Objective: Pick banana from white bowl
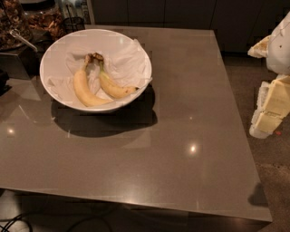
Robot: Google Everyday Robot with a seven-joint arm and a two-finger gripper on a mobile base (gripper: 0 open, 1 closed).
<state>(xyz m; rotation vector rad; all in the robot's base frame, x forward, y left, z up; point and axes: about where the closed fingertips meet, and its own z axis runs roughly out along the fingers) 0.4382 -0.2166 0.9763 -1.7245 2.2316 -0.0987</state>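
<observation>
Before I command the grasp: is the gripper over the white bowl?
No, the gripper hangs at the right edge of the view, past the table, well apart from the white bowl holding the banana.

Dim room: glossy grey-brown table (190,149) fills most of the view, with small bright light spots reflected on its top. Dark cabinet fronts (181,11) run along the back, brown speckled floor (274,176) on the right, black cables (13,224) on the floor bottom left. Gripper (270,108) sits at the right edge, off the table, over the floor.
</observation>
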